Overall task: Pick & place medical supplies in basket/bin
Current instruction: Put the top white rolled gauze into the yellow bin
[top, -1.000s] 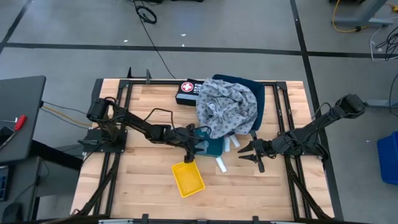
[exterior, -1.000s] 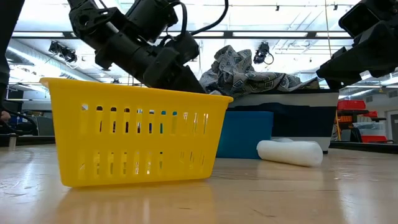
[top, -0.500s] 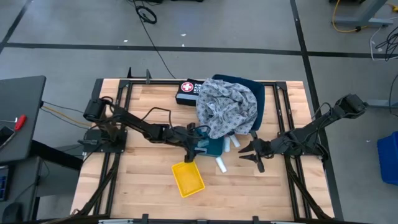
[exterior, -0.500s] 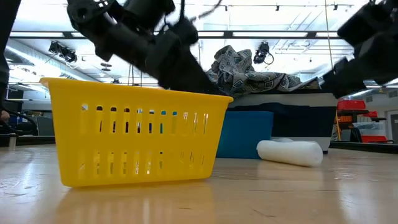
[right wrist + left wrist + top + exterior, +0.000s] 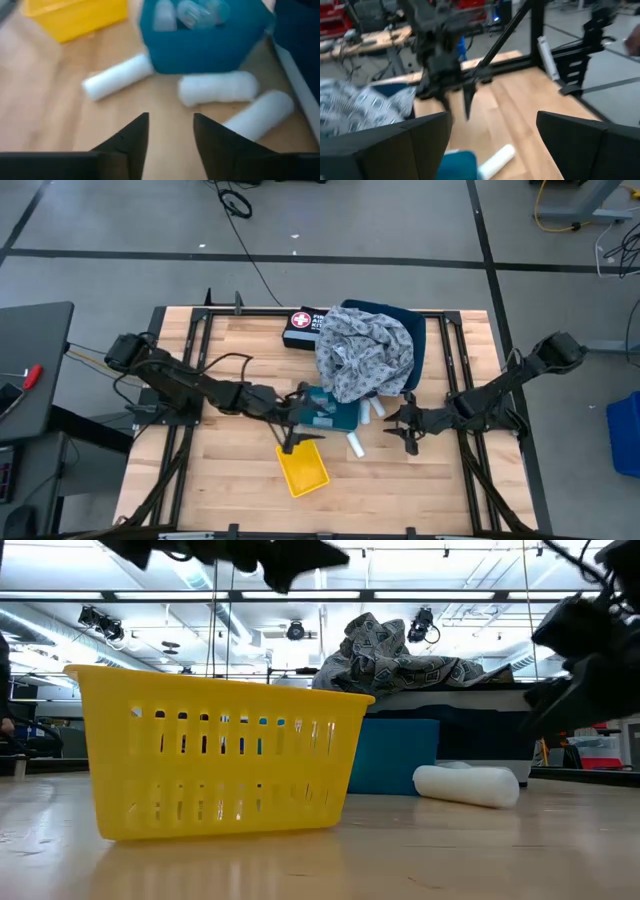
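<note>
Three white rolls lie on the table: one (image 5: pixel 355 445) beside the yellow basket (image 5: pixel 301 466), two (image 5: pixel 373 409) by the small blue bin (image 5: pixel 331 414). The grey cloth (image 5: pixel 365 350) is heaped over a dark bin. My left gripper (image 5: pixel 295 438) is open above the basket's far rim, holding nothing. My right gripper (image 5: pixel 403 430) is open, just right of the rolls and pointing at them (image 5: pixel 217 89). The blue bin (image 5: pixel 200 40) holds clear packets.
A black first-aid pouch (image 5: pixel 300 326) lies at the far side, left of the cloth. The basket (image 5: pixel 215 755) stands on the near middle of the table. The black frame rails (image 5: pixel 190 370) run along both sides. Bare wood shows left of the basket.
My left gripper has drawn back from the blue bin toward the near edge and risen, leaving the low view almost entirely; it now hangs over the basket's far rim. My right arm has sunk a little. The rolls, bin and cloth have stayed put.
</note>
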`<state>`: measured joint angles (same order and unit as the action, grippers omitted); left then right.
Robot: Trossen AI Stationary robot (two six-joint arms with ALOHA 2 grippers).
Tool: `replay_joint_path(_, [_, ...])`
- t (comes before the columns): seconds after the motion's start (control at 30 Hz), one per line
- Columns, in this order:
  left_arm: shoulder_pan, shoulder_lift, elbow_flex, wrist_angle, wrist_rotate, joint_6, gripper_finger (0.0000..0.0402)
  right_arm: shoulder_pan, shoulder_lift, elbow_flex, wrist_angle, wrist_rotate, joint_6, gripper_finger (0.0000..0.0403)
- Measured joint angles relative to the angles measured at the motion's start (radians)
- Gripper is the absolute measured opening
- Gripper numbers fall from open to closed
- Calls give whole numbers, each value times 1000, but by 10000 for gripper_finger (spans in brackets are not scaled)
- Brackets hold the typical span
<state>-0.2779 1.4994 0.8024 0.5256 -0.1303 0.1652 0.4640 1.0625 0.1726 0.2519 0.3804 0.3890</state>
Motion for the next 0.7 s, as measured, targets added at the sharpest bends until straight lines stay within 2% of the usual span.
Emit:
replay_joint_path(0.17, [-55,-29,0,0,-45,48,293,-42,63,0,10,22,34,225])
replay_joint_path(0.3, [-84,-30,0,-1,-88,75,293,-74,101,0,20,35,45,256])
replay_joint_path(0.7, [-102,-30,0,-7,-106,63,293,-149,195,0,43,64,52,265])
